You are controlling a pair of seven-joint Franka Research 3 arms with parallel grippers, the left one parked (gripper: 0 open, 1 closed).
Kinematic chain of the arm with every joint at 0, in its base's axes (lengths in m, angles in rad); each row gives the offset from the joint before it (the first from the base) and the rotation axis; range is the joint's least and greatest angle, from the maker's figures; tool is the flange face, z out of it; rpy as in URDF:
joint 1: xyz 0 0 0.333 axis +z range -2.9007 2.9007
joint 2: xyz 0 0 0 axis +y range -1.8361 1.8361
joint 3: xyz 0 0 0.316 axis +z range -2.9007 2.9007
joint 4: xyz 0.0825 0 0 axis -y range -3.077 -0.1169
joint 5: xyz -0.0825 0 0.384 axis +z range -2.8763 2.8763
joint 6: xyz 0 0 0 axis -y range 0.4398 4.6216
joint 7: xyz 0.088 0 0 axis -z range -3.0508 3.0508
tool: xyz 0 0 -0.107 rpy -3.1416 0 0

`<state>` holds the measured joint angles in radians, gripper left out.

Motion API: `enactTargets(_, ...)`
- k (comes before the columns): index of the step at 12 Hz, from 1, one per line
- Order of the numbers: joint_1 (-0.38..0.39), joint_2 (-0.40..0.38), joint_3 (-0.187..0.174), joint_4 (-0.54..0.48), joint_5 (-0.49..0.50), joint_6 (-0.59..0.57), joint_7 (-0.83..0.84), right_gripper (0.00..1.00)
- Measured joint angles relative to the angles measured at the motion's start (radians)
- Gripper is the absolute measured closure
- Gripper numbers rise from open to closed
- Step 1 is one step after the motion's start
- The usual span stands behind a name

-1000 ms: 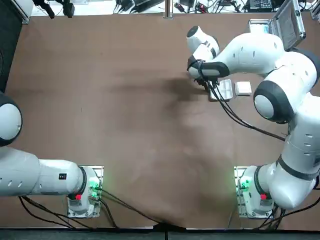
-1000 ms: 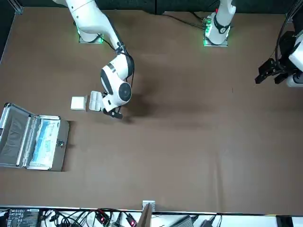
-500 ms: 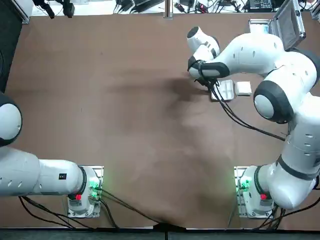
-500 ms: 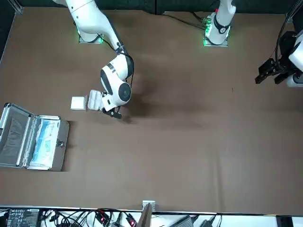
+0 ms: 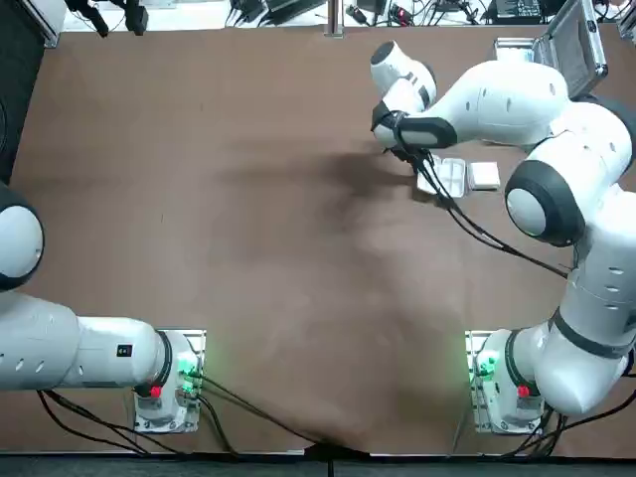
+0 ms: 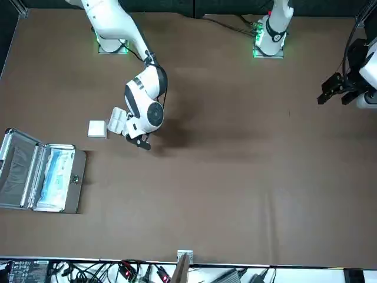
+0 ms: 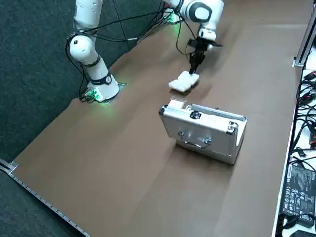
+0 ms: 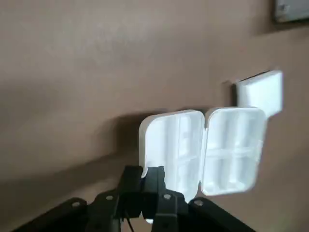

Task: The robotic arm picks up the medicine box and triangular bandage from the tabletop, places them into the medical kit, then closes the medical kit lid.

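Top view: medical kit [image 5: 576, 50], landmark, standing on the counter [image 5: 248, 278]; triangular bandage [image 5: 484, 176], a square white packet, on the kit's robot side; medicine box [image 5: 452, 177] just beside it. Front view: kit lid open, presumably to receive both. Right side view: right gripper [image 7: 194, 66] above the medicine box, apart from the kit. Right wrist view: jaws closed on one edge of the unfolded, compartmented box, a grip probably chosen to leave its bulk free for lowering into the kit.
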<state>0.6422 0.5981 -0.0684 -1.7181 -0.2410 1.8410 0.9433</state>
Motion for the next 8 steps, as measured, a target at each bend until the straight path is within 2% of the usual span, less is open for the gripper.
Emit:
enactTargets(3,0.000,-0.033,0.000,0.093,-0.001,-0.116,0.001,0.98)
enactTargets(4,-0.002,-0.065,-0.004,0.157,-0.003,-0.189,-0.018,0.98)
enactTargets(5,-0.004,-0.081,-0.010,0.181,-0.003,-0.215,-0.044,0.98)
enactTargets(8,-0.026,-0.122,-0.052,0.217,-0.004,-0.245,-0.151,0.98)
